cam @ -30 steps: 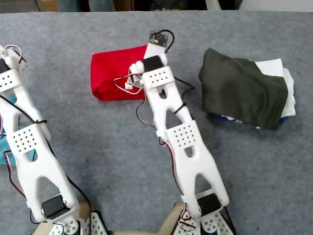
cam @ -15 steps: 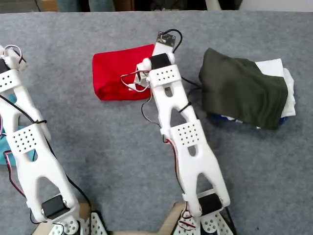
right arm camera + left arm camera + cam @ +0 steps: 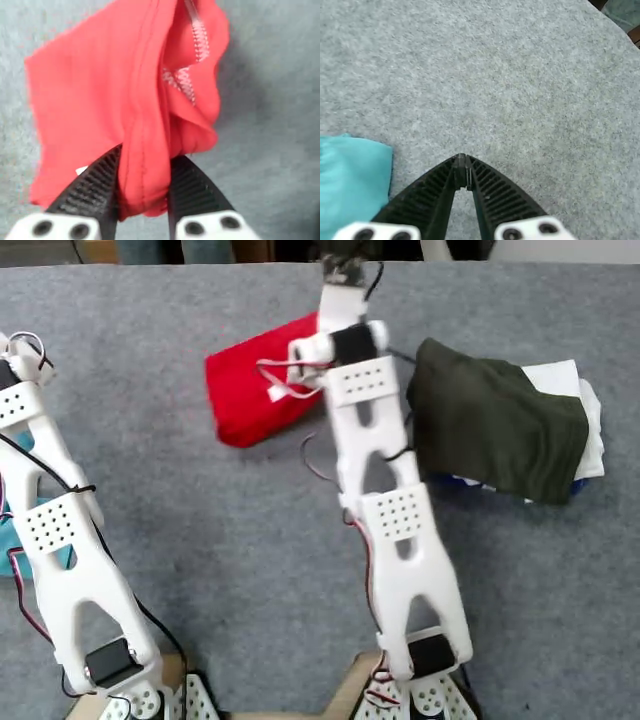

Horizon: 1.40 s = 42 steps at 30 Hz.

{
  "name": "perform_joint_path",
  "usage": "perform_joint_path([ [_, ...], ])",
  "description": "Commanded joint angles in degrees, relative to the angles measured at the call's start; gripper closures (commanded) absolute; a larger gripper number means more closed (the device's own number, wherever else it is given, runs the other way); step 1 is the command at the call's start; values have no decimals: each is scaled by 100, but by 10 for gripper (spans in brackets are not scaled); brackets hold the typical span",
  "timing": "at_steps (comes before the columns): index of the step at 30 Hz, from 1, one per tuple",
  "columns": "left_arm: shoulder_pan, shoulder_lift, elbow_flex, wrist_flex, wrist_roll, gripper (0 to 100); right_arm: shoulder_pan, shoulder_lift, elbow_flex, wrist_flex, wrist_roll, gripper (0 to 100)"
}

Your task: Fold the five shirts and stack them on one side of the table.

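While right jaws pinch the red shirt [image 3: 85, 85] — left jaws closed.

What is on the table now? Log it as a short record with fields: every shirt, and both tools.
red shirt: folded, far middle of the table, one edge pinched
right tool: shut on red shirt
right side: dark green shirt on top of white shirt, blue edge showing beneath
teal shirt: at the table's left edge
left tool: shut, holding nothing, over bare table beside teal shirt
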<state>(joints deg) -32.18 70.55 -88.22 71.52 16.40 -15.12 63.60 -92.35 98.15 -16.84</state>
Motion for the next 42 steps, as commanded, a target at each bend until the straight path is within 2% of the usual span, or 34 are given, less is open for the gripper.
perform_joint_path([
  [1, 13, -105, -312, -18, -62, 967, 484, -725, -163, 18, 554, 985],
  [7, 13, -105, -312, -18, -62, 967, 1424, -980, -215, -88, 1424, 985],
  [12, 13, -105, -312, -18, -62, 967, 2145, -1376, -163, 290, 1662, 985],
  [17, 13, -105, -312, -18, -62, 967, 3112, -1578, -154, 299, 2013, 985],
  [22, 13, -105, -312, -18, -62, 967, 3763, -1710, -154, 308, 2180, 985],
  [28, 13, -105, -312, -18, -62, 967, 4185, -1833, 251, 308, 2259, 985],
  [35, 13, -105, -312, -18, -62, 967, 4492, -2642, 2220, 308, 2400, 984],
  [42, 13, -105, -312, -18, -62, 967, 4501, -3705, 3996, 273, 2558, 984],
])
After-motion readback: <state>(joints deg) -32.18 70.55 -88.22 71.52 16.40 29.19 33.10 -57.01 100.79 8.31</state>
